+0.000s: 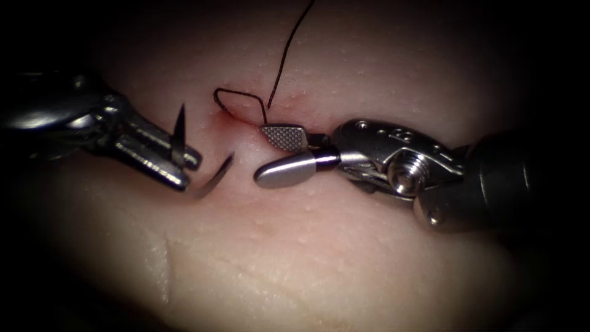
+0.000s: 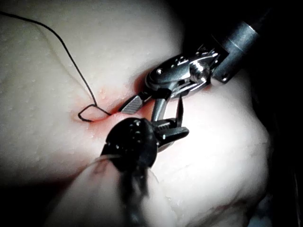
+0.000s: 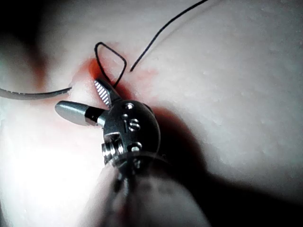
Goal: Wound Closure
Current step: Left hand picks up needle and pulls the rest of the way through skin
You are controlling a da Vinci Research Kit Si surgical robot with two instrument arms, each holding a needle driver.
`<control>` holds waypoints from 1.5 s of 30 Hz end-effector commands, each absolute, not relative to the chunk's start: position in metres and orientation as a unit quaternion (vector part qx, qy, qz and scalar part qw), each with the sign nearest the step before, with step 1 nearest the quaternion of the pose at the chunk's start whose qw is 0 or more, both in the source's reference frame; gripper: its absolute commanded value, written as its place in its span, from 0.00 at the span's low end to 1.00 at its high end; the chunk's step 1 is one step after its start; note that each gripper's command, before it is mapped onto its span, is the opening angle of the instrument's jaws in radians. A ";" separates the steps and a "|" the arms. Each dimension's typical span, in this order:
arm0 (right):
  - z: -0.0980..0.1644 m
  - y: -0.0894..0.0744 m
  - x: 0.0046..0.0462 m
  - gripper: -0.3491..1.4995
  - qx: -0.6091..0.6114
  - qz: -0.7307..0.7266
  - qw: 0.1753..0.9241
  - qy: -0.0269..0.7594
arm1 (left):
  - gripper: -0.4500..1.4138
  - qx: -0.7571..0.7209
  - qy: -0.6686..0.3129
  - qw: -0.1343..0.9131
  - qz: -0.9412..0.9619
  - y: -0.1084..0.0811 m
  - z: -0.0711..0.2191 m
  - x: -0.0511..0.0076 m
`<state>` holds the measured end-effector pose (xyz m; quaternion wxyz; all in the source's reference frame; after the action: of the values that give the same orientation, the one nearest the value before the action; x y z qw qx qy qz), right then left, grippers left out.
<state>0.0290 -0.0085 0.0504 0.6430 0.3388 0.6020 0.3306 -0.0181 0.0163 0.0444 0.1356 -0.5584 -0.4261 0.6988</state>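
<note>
The needle stands clear of the tissue, left of the cut, its curve running from upper tip down to a lower end toward the cut. The left tool, reaching in with its jaws slanting down to the right, pinches its middle. The right tool lies level, fingers spread, empty, beside the thread loop at the cut.

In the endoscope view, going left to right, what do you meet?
Left tool, shut on the needle near mid-curve, clear of the tissue → thread loop at the cut → right tool, open, holding nothing.
</note>
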 end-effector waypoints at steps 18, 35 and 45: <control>0.046 -0.006 0.0296 0.59 0.299 0.314 0.644 0.631 | 0.00 -0.559 -0.425 0.134 0.699 0.015 0.045 -0.0189; 0.051 -0.011 0.0302 0.54 0.309 0.309 0.650 0.622 | 0.00 -0.563 -0.429 0.141 0.692 0.016 0.043 -0.0183; 0.052 -0.011 0.0301 0.54 0.313 0.311 0.652 0.617 | 0.00 -0.570 -0.419 0.134 0.694 0.016 0.041 -0.0182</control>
<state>0.0296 -0.0102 0.0513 0.6526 0.3119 0.6164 0.3112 -0.0176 0.0166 0.0402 0.1297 -0.5729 -0.4135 0.6957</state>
